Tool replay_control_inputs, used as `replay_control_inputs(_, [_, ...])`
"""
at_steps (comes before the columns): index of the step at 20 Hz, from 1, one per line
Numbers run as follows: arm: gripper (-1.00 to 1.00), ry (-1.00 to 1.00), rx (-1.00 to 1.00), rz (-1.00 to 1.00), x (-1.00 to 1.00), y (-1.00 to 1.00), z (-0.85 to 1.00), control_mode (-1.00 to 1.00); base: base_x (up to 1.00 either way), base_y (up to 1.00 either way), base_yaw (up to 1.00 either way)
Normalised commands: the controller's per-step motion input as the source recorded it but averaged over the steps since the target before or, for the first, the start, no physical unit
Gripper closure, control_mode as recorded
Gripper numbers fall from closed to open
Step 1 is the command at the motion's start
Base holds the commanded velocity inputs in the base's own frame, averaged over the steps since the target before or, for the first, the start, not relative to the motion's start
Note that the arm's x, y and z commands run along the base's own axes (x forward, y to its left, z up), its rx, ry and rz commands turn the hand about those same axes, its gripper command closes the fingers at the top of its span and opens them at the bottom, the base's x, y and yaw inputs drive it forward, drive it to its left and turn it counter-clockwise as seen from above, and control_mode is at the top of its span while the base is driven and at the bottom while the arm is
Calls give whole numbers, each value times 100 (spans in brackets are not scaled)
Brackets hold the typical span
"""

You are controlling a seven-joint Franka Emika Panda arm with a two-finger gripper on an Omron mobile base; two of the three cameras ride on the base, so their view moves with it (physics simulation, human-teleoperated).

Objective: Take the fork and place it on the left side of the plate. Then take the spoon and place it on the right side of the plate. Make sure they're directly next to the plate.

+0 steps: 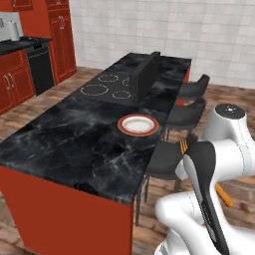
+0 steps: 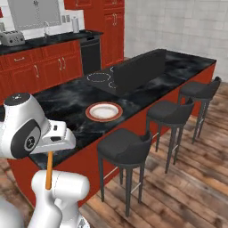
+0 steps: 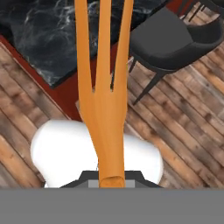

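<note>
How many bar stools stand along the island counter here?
3, lined along the counter's open side: nearest stool by the plate, middle stool, far stool at the counter's end. No others apparent.

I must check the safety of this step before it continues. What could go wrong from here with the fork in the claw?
1. The claw grips the fork near its middle, so both ends stick out; it may swing or slip while carried.
2. The fork is off the counter, over the wood floor; if dropped, it lands there.
3. The plate sits near the counter edge beside the stools; a low approach may bump them.
</note>
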Motion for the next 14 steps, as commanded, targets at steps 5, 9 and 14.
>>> replay_control_inputs(5, [100,0,0,0,0,0,0,100,20,-56,45])
replay_control_inputs(9, [100,0,0,0,0,0,0,100,6,-70,39])
replay_control_inputs(14, [100,0,0,0,0,0,0,100,8,-60,43])
